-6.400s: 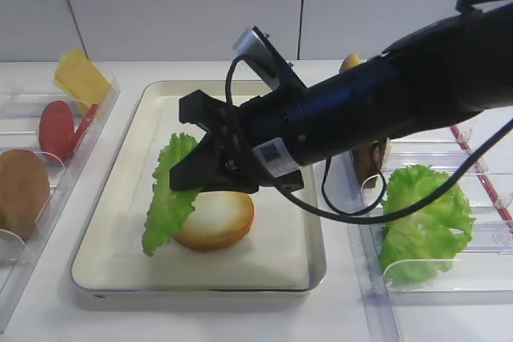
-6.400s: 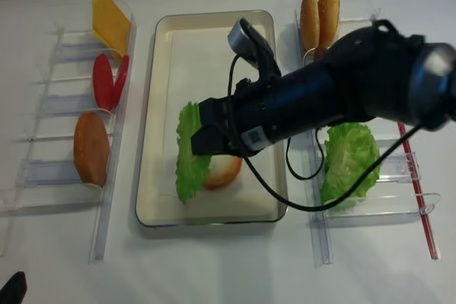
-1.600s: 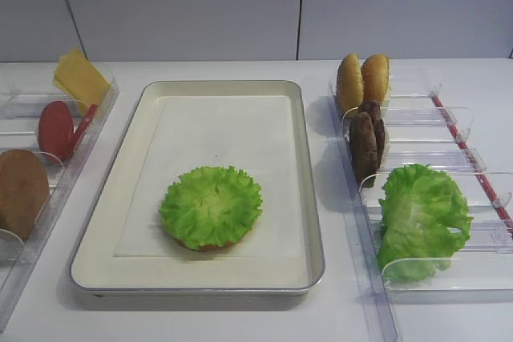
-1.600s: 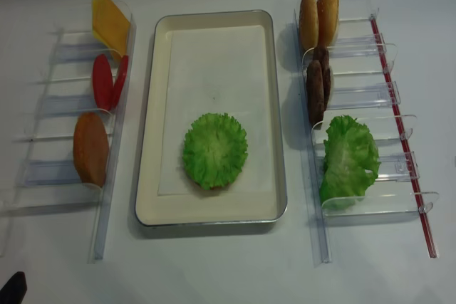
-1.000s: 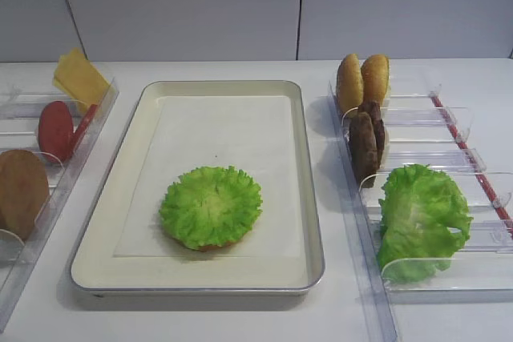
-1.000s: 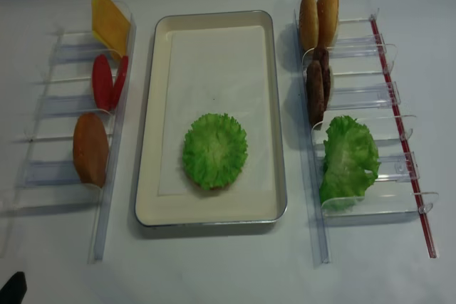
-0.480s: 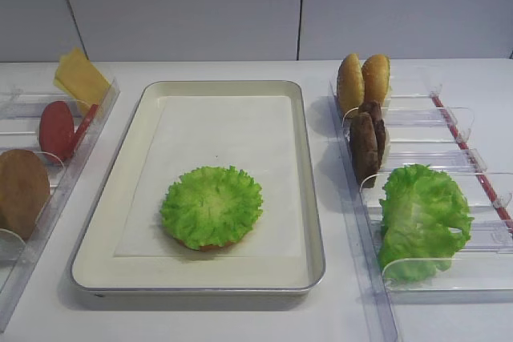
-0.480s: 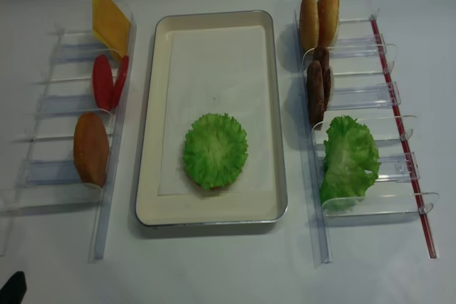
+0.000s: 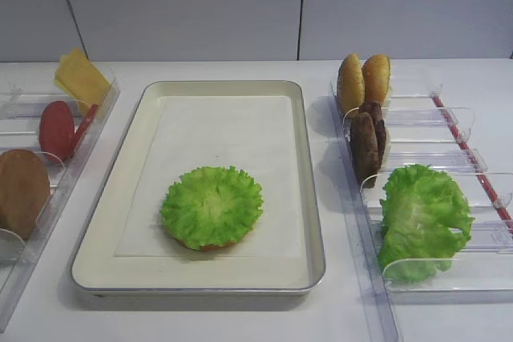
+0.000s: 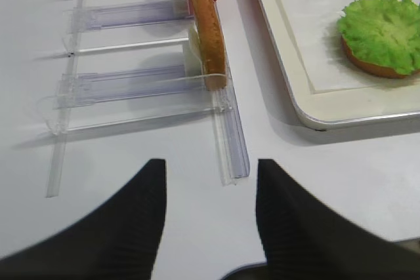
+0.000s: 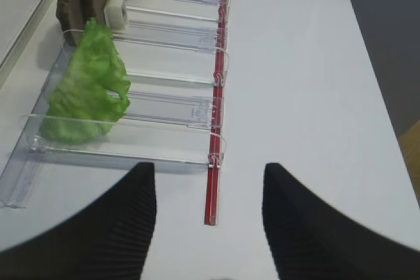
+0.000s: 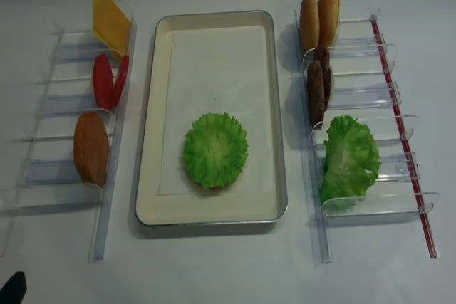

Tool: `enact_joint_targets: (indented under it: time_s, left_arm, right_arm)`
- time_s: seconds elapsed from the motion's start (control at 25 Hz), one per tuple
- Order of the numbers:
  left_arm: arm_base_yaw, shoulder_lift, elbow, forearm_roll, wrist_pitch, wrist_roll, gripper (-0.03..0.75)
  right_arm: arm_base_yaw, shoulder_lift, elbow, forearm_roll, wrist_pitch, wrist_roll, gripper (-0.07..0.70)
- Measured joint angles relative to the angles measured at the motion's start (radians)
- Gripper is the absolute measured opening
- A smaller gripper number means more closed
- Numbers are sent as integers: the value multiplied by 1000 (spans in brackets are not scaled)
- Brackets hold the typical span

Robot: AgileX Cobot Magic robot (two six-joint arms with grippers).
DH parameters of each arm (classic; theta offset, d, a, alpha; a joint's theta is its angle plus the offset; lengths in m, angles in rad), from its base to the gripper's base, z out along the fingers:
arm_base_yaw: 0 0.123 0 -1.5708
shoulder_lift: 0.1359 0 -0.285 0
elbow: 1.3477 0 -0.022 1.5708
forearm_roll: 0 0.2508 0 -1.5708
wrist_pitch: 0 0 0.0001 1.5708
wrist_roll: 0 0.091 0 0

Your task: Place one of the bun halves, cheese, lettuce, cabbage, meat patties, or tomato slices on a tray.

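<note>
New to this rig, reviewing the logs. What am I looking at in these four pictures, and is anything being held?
It is a two-arm tabletop robot. Two pictures look down on the table from above; the other two come from cameras on each wrist, where the dark shapes at the bottom are the left end effector and right end effector, both open and holding nothing. In the middle sits the tray with the lettuce lying on a bun half. Clear bins flank it: cheese, tomato slices and another bun on the left; bun halves, meat patties and a paler leaf on the right.
</note>
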Motion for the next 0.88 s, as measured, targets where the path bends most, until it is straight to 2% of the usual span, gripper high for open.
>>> enact_joint_targets:
  time_s: [0.88]
  left_arm:
    - [0, 0, 0, 0, 0, 0, 298]
  right_arm:
    - [0, 0, 0, 0, 0, 0, 382]
